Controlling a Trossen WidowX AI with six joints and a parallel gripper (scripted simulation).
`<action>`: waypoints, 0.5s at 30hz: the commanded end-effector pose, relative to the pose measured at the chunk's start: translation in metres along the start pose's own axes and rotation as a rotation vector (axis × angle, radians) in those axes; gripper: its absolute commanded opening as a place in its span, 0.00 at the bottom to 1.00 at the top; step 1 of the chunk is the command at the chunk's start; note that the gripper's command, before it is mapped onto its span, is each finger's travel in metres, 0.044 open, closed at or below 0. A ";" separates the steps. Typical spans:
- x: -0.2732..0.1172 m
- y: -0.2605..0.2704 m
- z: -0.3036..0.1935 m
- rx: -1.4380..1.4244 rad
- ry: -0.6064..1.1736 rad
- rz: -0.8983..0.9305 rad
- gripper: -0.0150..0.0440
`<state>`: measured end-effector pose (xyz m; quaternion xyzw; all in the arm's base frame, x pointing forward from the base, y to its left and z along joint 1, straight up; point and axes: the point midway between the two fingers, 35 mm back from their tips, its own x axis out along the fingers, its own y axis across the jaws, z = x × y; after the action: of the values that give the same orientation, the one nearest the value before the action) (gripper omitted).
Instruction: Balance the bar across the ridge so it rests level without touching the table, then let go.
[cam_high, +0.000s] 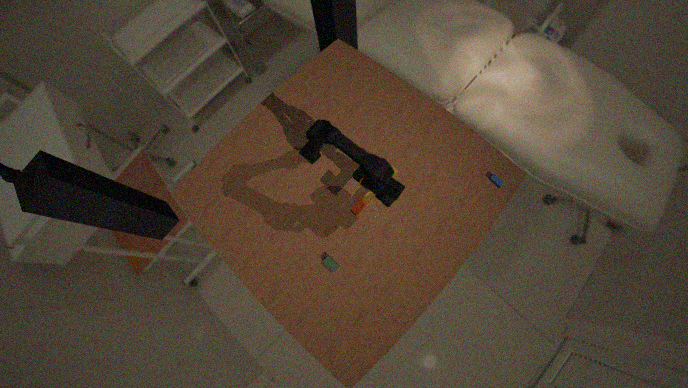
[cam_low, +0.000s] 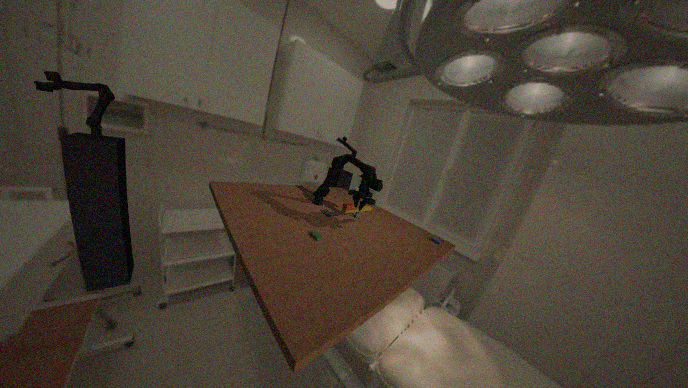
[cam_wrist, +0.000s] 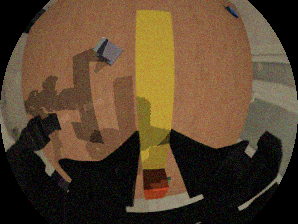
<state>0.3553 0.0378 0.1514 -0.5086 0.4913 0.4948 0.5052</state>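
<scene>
The yellow bar (cam_high: 369, 197) (cam_low: 367, 208) (cam_wrist: 155, 60) has a red block (cam_high: 358, 206) (cam_low: 348, 206) (cam_wrist: 156, 192) at one end. My gripper (cam_high: 380, 186) (cam_low: 361, 206) (cam_wrist: 153, 133) is shut on the bar, between its middle and the red end. The bar is held above the table, its shadow set apart from it in the wrist view. The small grey ridge (cam_wrist: 111, 53) stands on the table to the left of the bar's far half in the wrist view, not under it. The arm hides the ridge in the top view.
A green block (cam_high: 330, 262) (cam_low: 315, 235) lies on the wooden table (cam_high: 380, 300) (cam_low: 320, 310). A blue block (cam_high: 495, 180) (cam_low: 434, 240) (cam_wrist: 232, 11) lies near the table's right corner. A dark pedestal (cam_low: 97, 210) with another arm stands off the table.
</scene>
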 end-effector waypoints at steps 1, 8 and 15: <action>-0.002 0.004 0.016 -0.079 -0.005 -0.007 0.25; -0.003 0.013 0.043 -0.207 -0.007 -0.006 0.25; -0.003 0.024 0.068 -0.336 -0.009 -0.006 0.25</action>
<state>0.3363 0.0945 0.1514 -0.5713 0.4184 0.5595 0.4307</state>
